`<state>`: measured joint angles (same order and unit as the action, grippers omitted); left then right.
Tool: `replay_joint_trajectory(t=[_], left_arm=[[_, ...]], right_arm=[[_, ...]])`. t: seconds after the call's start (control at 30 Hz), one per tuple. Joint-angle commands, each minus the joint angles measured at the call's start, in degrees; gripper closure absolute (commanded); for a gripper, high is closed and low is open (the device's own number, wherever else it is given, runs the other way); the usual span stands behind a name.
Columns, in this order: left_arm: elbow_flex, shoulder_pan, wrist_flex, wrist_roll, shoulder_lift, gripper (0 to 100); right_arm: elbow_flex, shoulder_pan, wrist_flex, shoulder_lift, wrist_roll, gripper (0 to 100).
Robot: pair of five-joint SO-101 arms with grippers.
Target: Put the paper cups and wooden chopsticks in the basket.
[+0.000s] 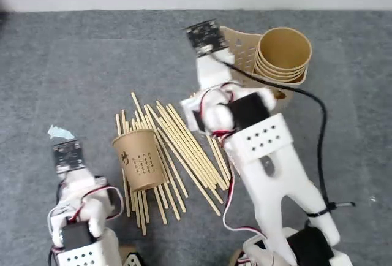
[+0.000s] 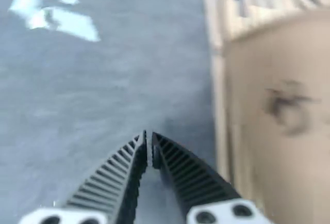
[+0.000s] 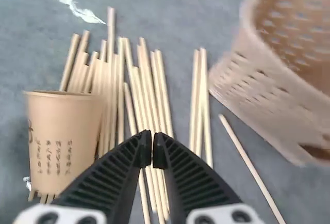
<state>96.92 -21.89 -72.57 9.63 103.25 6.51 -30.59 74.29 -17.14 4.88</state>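
Note:
A printed paper cup [image 1: 139, 159] lies on a spread of wooden chopsticks [image 1: 180, 146] in the middle of the grey mat. The basket [image 1: 241, 46] sits at the back right with a stack of paper cups [image 1: 283, 54] in it. My right gripper [image 3: 152, 142] hangs shut and empty above the chopsticks [image 3: 135, 79], between the cup [image 3: 59, 131] and the basket [image 3: 278, 74]. My left gripper [image 2: 148, 142] is shut and empty low over the bare mat, with the cup [image 2: 278, 115] close beside it.
A pale blue paper scrap [image 1: 60, 133] lies on the mat left of the chopsticks. One loose chopstick [image 3: 248, 164] lies by the basket's foot. The right arm's black cable [image 1: 321, 131] loops past the basket. Open mat lies at the far left.

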Motion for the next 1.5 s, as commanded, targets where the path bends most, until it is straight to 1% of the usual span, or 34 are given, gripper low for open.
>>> replay_joint_trajectory(t=[0.0, 0.1, 0.17, 0.2, 0.33, 0.43, 0.53, 0.63, 0.77, 0.93, 1.2, 1.27, 1.37, 1.47], left_arm=[[-3.12, -5.36, 0.18, 0.35, 0.97, 98], [-2.59, -6.07, -0.09, 0.35, 0.97, 98], [-1.27, -5.98, 0.26, 0.35, 1.05, 98], [-1.19, -5.98, 0.26, 0.35, 1.05, 98], [-1.10, -5.98, 0.26, 0.35, 1.05, 98], [-0.92, -6.24, 0.26, 0.26, 1.05, 98], [-0.92, -6.77, 0.26, 0.18, 1.05, 98], [-1.10, -11.16, 0.44, 0.18, 1.05, 98], [-0.92, -15.12, 2.29, 0.18, 1.05, 98], [-0.92, -15.65, 2.46, 0.18, 1.05, 98], [-0.84, -15.65, 2.46, 0.18, 1.05, 98], [-0.48, -15.65, 2.55, 0.18, 1.05, 98], [-0.48, -15.65, 2.64, 0.18, 1.05, 98], [-0.48, -15.65, 2.64, 0.18, 1.05, 98]], right_arm=[[4.57, -2.15, -9.89, -2.33, 0.62, 96.9], [8.97, -4.18, -17.27, -2.07, 0.62, 96.8], [9.32, -5.93, -18.07, -0.66, 0.62, 95.2], [8.79, -6.99, -17.89, 0.40, 1.14, 92.8], [4.22, -10.51, -13.41, 5.93, 6.33, 80.2], [-1.67, -13.14, -7.60, 10.42, 8.79, 75.7], [-6.42, -16.04, -2.68, 14.90, 12.48, 75.4], [-8.79, -19.03, 0.13, 18.68, 14.68, 75.4], [-9.76, -22.02, 1.19, 20.35, 16.09, 75.4], [-9.58, -25.71, 1.01, 21.32, 16.09, 75.4], [-9.93, -26.59, -2.15, 30.46, 15.65, 74.8], [-9.93, -26.86, -2.15, 31.34, 15.65, 70.3], [-9.93, -27.03, -2.15, 31.69, 15.65, 60.8], [-9.93, -26.95, -2.15, 31.87, 15.65, 59.3]])
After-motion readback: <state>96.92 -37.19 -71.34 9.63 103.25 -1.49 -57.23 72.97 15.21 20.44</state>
